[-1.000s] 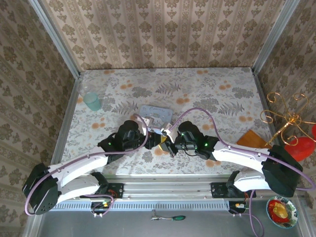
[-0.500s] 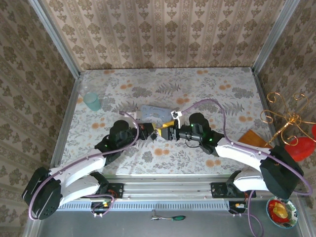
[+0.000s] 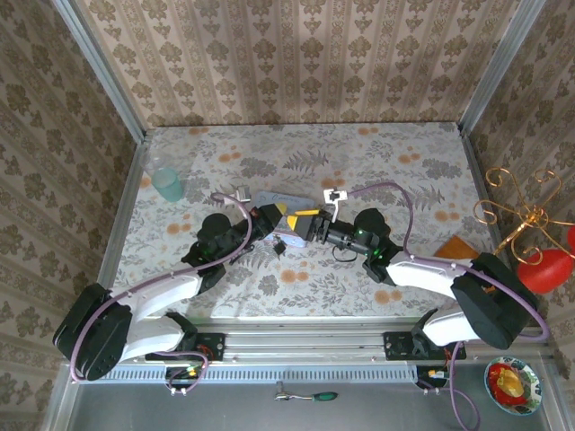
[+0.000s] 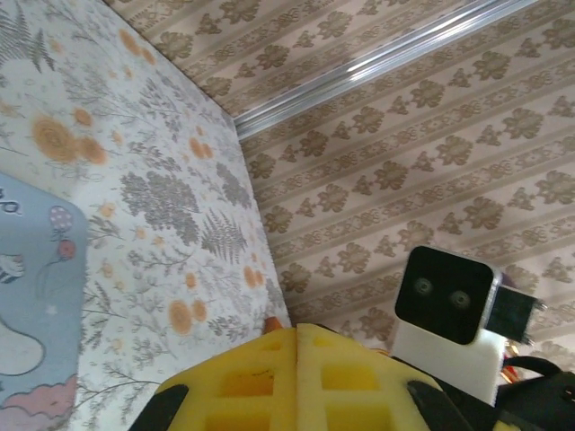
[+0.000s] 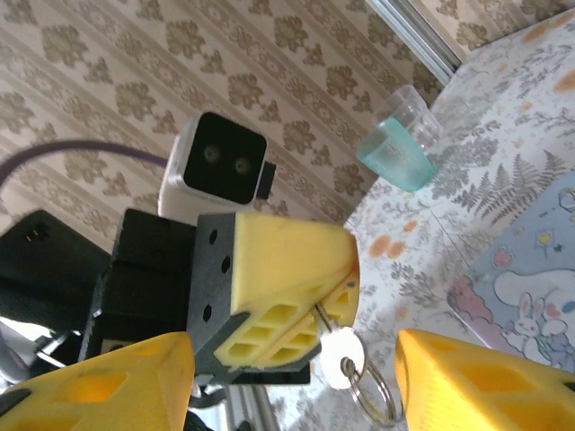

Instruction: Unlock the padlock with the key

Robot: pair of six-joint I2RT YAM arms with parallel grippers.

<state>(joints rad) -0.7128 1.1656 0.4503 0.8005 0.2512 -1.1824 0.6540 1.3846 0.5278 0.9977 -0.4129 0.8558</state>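
Judging from the frames, barely past the start: key (image 5: 340,357) picked up, nothing unlocked yet. Pinched, apparently by its blade, in the left gripper (image 5: 334,289), pads (image 4: 269,355) pressed together, with bow and ring (image 5: 373,395) dangling at lower centre of the right wrist view. Faced by the right gripper (image 5: 289,384), spread wide and empty, one finger in each lower corner there. Seems to leave the padlock (image 3: 278,244) as a small dark block on the surface (image 3: 395,171), just below the two grippers at centre of the top view; too small to be sure. Left to do: lift the padlock, turn the key so the blade points out, insert, twist. Nearby: flat light-blue printed case beneath the grippers, cup (image 3: 166,184) at upper left, well apart. Grip on the blade looks like the main obstacle.
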